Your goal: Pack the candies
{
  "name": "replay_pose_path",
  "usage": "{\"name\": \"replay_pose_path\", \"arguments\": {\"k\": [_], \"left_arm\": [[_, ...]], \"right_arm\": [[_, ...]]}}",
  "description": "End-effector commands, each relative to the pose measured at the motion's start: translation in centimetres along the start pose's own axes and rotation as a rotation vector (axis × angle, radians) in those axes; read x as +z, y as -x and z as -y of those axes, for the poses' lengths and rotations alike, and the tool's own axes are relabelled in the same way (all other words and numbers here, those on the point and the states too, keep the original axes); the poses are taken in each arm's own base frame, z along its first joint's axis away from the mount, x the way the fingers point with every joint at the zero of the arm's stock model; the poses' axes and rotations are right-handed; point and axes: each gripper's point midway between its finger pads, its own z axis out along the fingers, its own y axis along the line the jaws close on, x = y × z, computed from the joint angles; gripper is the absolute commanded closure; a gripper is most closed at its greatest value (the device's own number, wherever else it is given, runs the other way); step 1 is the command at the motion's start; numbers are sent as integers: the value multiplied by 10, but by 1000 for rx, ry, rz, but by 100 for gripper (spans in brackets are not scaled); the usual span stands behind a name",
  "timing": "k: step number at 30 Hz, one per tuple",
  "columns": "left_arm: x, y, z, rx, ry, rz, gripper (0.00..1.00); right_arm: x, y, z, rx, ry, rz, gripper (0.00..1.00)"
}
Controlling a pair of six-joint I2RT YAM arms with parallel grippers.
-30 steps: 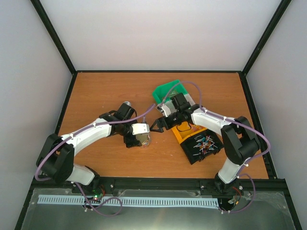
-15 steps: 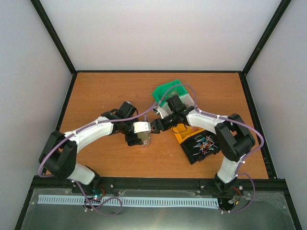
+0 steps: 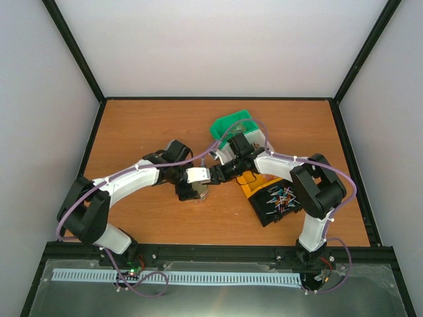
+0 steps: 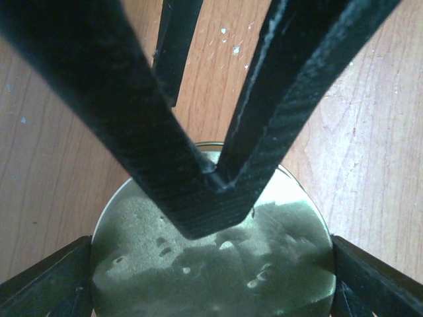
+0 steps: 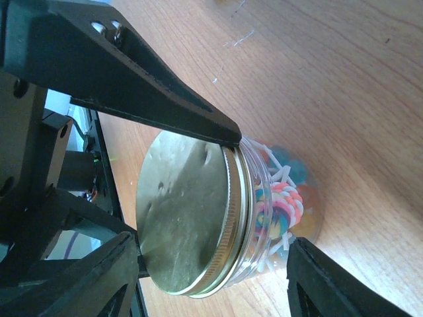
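**teleop_guy:** Since a second ago the right gripper [image 3: 217, 174] has slid left, away from the orange bin [image 3: 252, 187] and up to the jar [image 5: 281, 211], and its claw narrowed on the way. The left gripper [image 3: 193, 189] still pinches the jar from both sides.

**benchrat:** what's the room like?

**teleop_guy:** Scuffed wooden table [image 3: 145, 125], a black frame [image 3: 73, 47] and plain white walls [image 3: 218, 46] on three sides. The green bin [image 3: 229, 125] sits at the back. The orange bin and black bin [image 3: 263, 215] are right of the jar, and loose candies [image 3: 281, 197] lie in the black one.

**benchrat:** wrist cams add anything?

**teleop_guy:** Plenty. From above, the jar is mostly hidden under the two claws. My right wrist cam sees it side-on: clear wall, gold lid [image 4: 218, 271] on, more candies packed inside. One left fingertip [image 5: 228, 132] sits on the lid's rim. The right claw looks spread around the lid, but I can't tell if it's actually clamped. My left wrist cam looks straight down on the lid, with a left finger [image 4: 377, 284] against each side, plus pale flecks on the wood.
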Motion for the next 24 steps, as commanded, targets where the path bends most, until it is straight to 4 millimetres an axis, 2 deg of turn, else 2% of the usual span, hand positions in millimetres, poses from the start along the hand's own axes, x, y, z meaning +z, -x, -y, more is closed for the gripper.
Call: {"name": "replay_pose_path", "arguments": {"k": [1,7,15,24], "left_arm": [[0,8,-5,-1,12,10,20],[-2,5,-4,-1,14,-3,14],[-19,19,-2,-21,19,44,1],[-42,29,3,-35,24,83,0]], "right_arm": [[8,-7,5,6,5,-18,40],[10,-12,13,12,-15,-29,43],[10,-15,16,10,-34,-35,45],[7,-14,14,-6,-41,-30,45]]}}
